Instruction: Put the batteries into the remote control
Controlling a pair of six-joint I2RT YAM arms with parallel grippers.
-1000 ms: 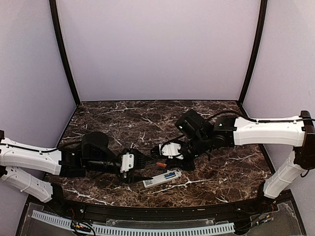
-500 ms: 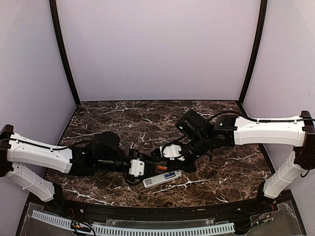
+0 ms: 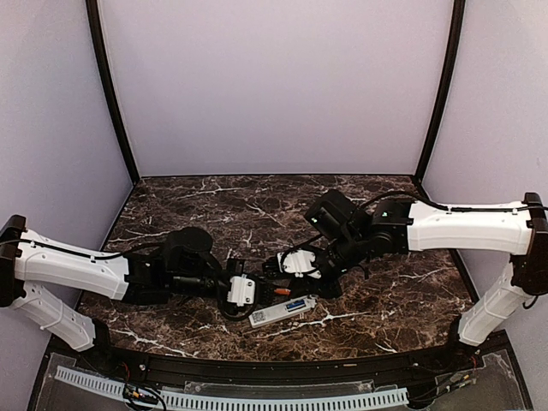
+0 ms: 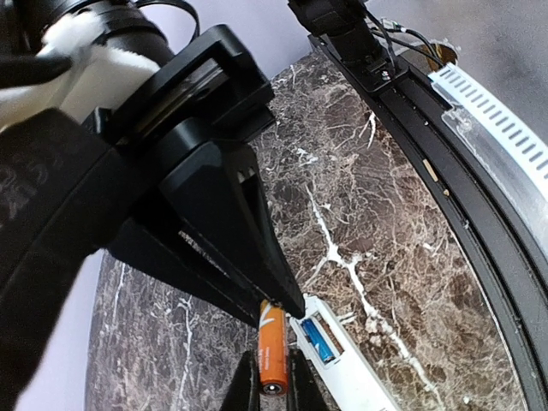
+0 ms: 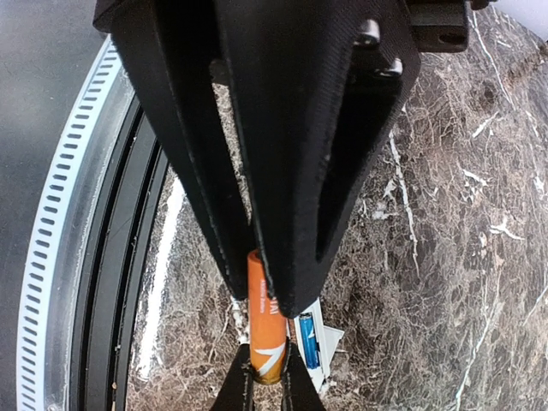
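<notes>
The left arm (image 3: 68, 270) and right arm (image 3: 467, 229) wear white shells between black joints, thin black cables (image 3: 402, 197) looping alongside. End effector fingers (image 5: 282, 128) are matte black, tapering, slotted wedges; silver screws (image 5: 368, 34) stud one mount.

Left hand (image 3: 264, 289) and right hand (image 3: 282, 283) are crowding tip to tip on the orange battery (image 4: 272, 351), just over the remote control (image 3: 282, 310) — blocking approach there. Far bench (image 3: 257, 201) is lying open — walls (image 3: 51, 103) hemming it.
</notes>
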